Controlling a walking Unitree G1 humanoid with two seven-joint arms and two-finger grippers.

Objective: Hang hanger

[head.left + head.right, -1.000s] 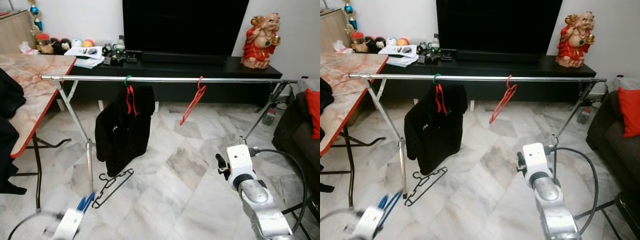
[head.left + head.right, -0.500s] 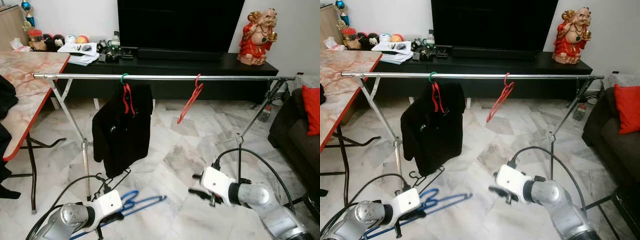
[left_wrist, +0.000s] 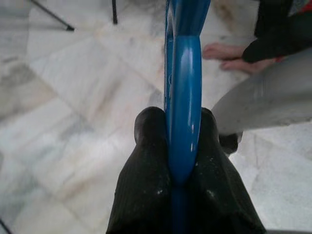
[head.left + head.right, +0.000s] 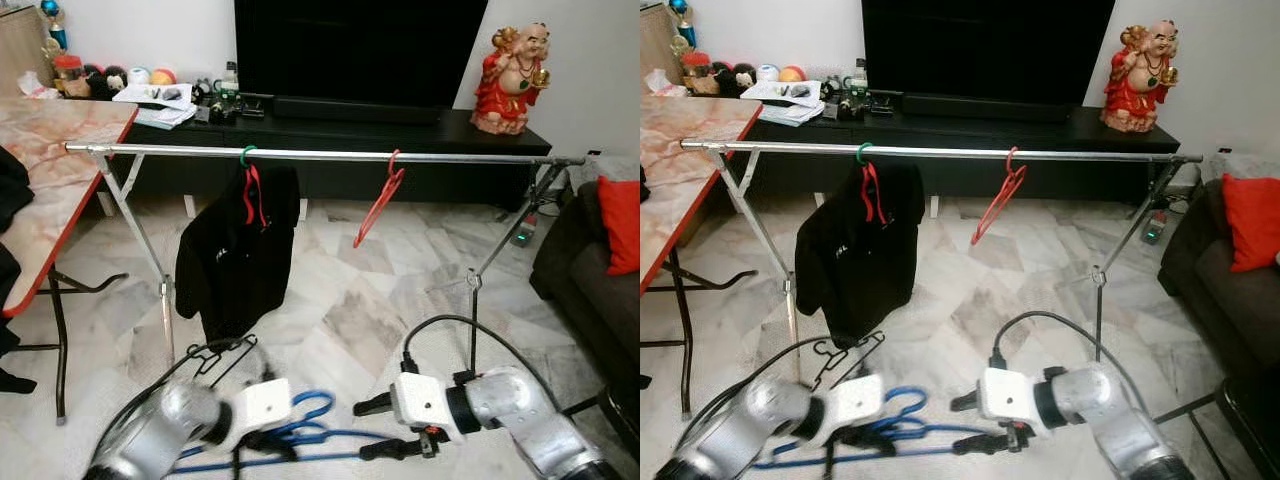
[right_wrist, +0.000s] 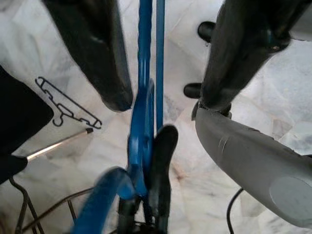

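Left hand (image 4: 262, 440) clamped on blue hanger (image 4: 300, 435) w/ both fingers (image 3: 146, 180) pinching its bar; right hand (image 4: 390, 428) has fingers apart, straddling the bar w/o touching. Hanger held low above the marble floor (image 4: 350, 320), long axis approx. horizontal across the robot's front, hook (image 4: 312, 405) toward the rail (image 4: 320, 155), which sits well above and ahead. Judged: the lift needs the hook raised to the bare stretch of rail beside the red hanger (image 4: 380, 200); left arm carries, right is nearer the free end.
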